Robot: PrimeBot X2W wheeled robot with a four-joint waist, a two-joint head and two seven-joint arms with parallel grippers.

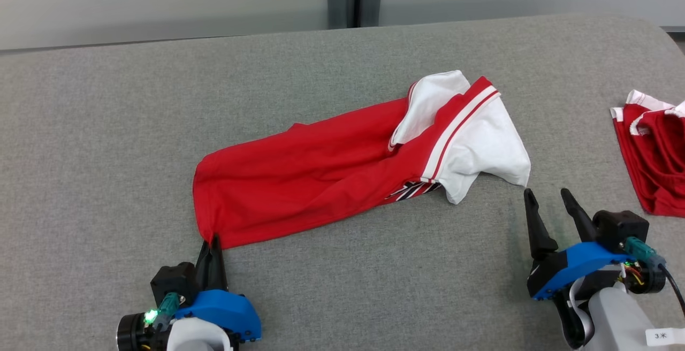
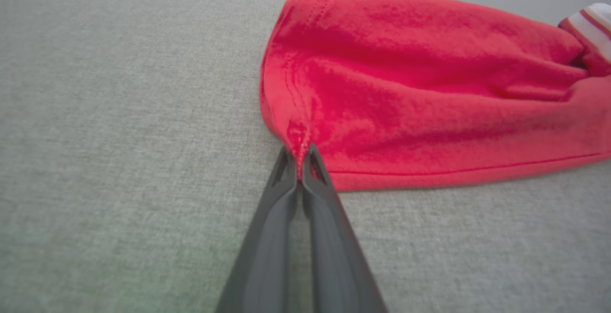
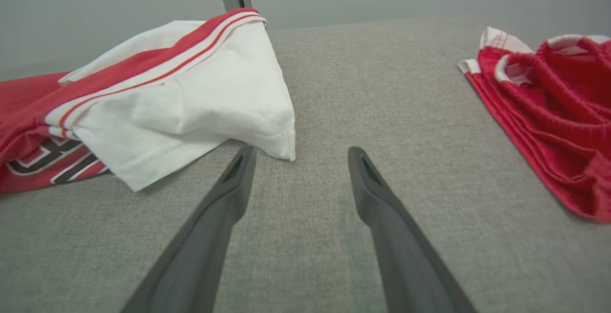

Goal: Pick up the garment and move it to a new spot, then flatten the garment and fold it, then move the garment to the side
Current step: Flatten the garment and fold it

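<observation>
A red garment (image 1: 299, 180) with white sleeves and red-and-white striped trim lies folded into a long band on a grey fabric surface (image 1: 107, 126), running from lower left to upper right. The red hem end is at the left, and the white sleeves bunch loosely at the right. A black-and-white print shows on its near edge. The left gripper (image 1: 212, 241) pinches its near left corner.

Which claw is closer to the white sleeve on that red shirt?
Right. The right gripper sits open just beside the white sleeve; the left gripper pinches the red shirt at its near left corner.
</observation>
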